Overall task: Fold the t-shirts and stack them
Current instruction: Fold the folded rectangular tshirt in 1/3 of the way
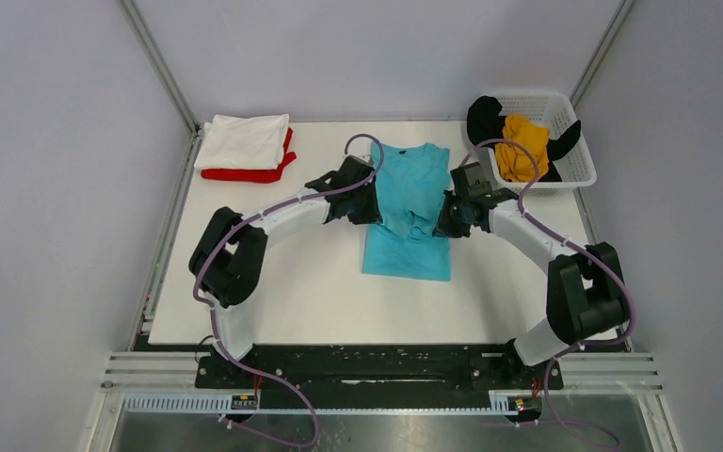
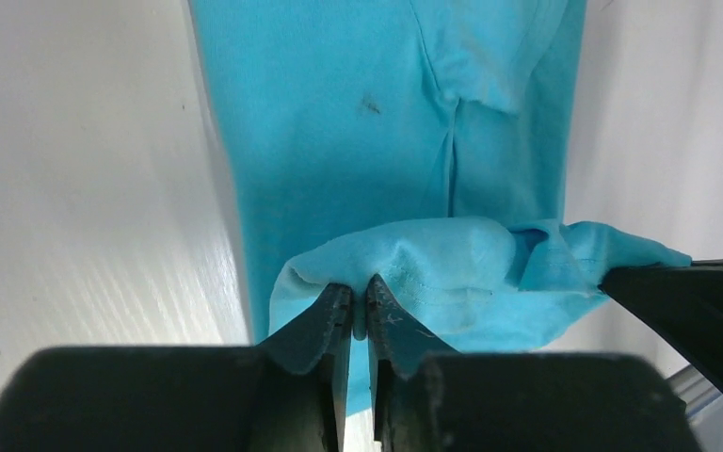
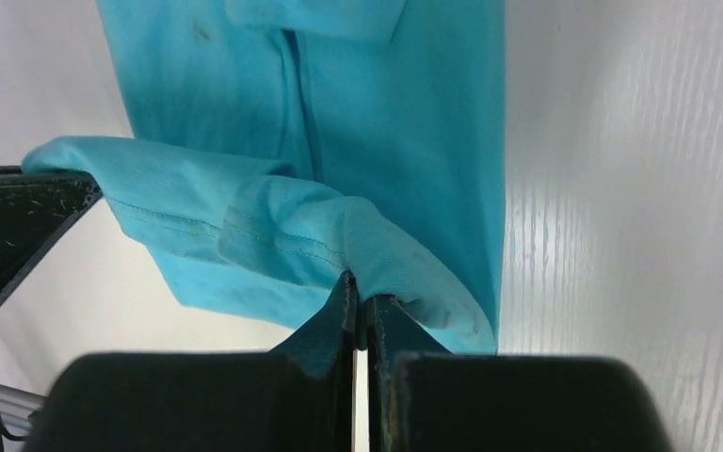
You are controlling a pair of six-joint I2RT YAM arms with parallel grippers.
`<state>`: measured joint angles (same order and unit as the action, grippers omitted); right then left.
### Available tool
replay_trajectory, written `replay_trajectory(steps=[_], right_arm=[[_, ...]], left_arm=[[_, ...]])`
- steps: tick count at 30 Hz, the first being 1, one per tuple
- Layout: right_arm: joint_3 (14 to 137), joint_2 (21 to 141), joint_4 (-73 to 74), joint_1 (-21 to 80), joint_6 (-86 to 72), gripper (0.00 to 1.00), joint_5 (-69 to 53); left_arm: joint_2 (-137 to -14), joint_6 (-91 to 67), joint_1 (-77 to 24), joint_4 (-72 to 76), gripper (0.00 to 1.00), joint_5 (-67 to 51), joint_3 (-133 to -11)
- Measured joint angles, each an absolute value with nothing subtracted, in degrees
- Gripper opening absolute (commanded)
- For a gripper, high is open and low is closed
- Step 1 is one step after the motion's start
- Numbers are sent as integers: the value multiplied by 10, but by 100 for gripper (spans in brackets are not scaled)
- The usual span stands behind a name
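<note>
As both grippers (image 2: 359,303) (image 3: 359,299) pinch it, turquoise t-shirt (image 1: 409,237) bunches.

Your turquoise shirt (image 1: 407,250) is plain, the worktop (image 1: 292,292) white; far left, white shirt (image 1: 243,141) over red shirt (image 1: 245,175).

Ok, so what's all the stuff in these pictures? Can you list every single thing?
turquoise t-shirt: 1, turquoise, middle of the table, a fold of it pinched from both sides
white t-shirt: 1, white, folded, far left corner, on top of the red one
red t-shirt: 1, red, under the white one
mustard-yellow t-shirt: 1, yellow, bunched in the basket
black t-shirt: 1, black, in the basket, hanging over its rim
basket: 1, white mesh, far right corner
table: 1, white
left gripper: 1, black, shut on the turquoise t-shirt
right gripper: 1, black, shut on the same shirt
</note>
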<state>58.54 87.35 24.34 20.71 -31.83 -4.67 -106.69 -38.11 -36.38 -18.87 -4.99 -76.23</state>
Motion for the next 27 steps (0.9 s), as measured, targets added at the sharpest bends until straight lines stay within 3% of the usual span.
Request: replay_trajectory(steps=[3,5,7,8,11,12,14,21,27], right_arm=[[605,904,238,194,-313,2,-54],[625,932,233,185,-311,8,-59],[647,963,232,175,-309,36,-68],[658,977,232,171,-309,62,-73],[693,1014,229,154,-311,98,-87],[701,1020,229,149,-309,99,-90],[706,1017,228,142,-303,99,-93],[589,909,205,140,-302,99,-109],[412,821,186,140,-318,93,-144]], left_arm=[[-1089,-375,-359,-194,13,-51,-786],[-1107,-373,-355,-198,17,-52,-801],[-1129,-370,-348,-202,31,-52,-821],[-1140,-367,-345,-204,43,-52,-830],[-1172,-361,-330,-216,78,-64,-871],[-1175,-357,-325,-218,92,-69,-880],[-1170,-352,-318,-214,99,-81,-881],[-1027,-350,-311,-163,98,-124,-710],[-934,-377,-329,-140,83,-145,-557]])
